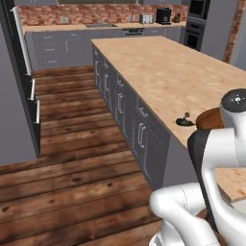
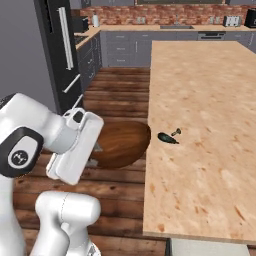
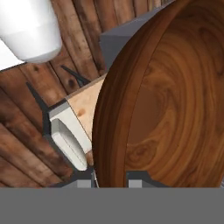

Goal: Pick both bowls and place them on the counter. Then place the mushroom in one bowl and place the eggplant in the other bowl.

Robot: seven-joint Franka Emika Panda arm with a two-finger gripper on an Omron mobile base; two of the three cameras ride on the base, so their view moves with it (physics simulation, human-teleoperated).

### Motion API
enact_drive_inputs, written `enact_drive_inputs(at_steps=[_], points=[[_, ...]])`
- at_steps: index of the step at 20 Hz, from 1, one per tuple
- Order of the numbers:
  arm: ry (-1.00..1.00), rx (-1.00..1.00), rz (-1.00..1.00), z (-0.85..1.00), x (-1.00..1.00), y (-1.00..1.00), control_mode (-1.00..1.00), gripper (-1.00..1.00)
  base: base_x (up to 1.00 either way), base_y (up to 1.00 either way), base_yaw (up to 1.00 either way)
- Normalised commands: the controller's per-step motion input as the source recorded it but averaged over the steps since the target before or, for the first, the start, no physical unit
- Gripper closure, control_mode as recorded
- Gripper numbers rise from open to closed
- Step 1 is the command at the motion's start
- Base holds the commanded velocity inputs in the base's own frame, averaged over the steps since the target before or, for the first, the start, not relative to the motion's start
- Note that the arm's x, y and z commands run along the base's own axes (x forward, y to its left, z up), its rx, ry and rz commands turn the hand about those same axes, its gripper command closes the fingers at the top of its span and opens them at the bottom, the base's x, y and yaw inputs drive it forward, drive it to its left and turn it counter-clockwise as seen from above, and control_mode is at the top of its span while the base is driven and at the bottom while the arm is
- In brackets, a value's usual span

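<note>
1. The end effector (image 3: 111, 181) is clamped on the rim of the glossy reddish-brown wooden bowl (image 3: 166, 100), one finger on each side of the rim in the hand view.
2. The wooden bowl (image 2: 120, 144) hangs tipped on its side, off the near long edge of the tabletop (image 2: 210, 100) and above the plank floor (image 2: 115, 95).
3. The eggplant (image 2: 167, 138), a blackish-green lump with a thin stalk, lies on the tabletop just beside the wooden bowl, close to that same edge; in the left base view the eggplant (image 1: 184, 121) sits just left of the bowl (image 1: 209, 119).
4. Dark grey cabinet fronts (image 1: 126, 113) run under the tabletop, below the bowl's side.
</note>
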Motion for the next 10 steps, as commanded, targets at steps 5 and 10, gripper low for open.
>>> enact_drive_inputs(at_steps=[5, 10], points=[[0.00, 0.09, 0.00, -0.41, 0.43, -0.46, -1.00, 1.00, 0.00, 0.00, 0.00], [0.00, 0.00, 0.05, -0.31, 0.02, -0.59, -1.00, 1.00, 0.00, 0.00, 0.00]])
